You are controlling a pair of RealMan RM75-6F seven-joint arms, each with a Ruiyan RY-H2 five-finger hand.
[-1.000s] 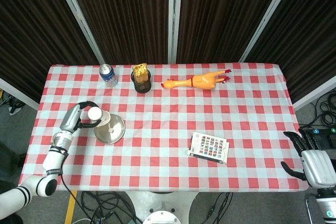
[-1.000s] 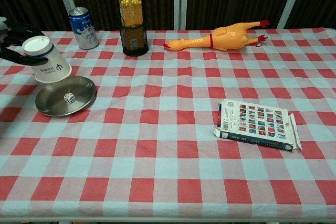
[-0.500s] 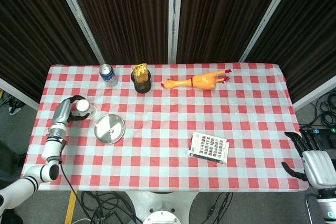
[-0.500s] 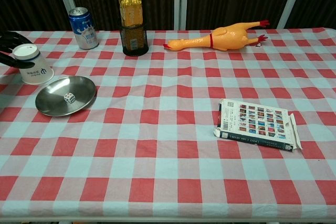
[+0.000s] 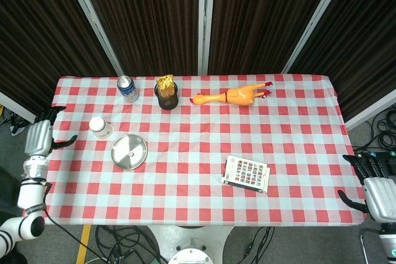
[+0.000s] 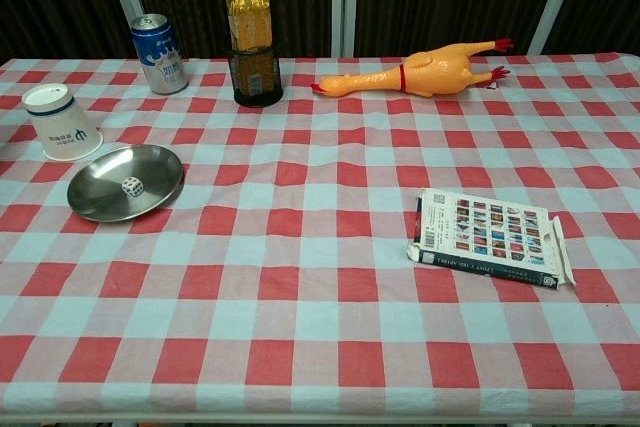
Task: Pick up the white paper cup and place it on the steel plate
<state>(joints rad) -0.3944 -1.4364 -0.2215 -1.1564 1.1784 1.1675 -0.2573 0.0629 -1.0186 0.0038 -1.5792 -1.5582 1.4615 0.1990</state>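
Your white paper cup point(image 6: 62, 125) stood upside down on the tabletop point(image 6: 330, 247), just beside the steel plate point(image 6: 125, 183) at its 10 o'clock. Your left hand point(image 5: 38, 137) was empty with fingers spread, and your right hand point(image 5: 375, 185) too.

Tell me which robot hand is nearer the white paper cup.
Left. The left robot hand hovers off the table's left edge, just left of the white paper cup. The right robot hand sits by the near right corner.
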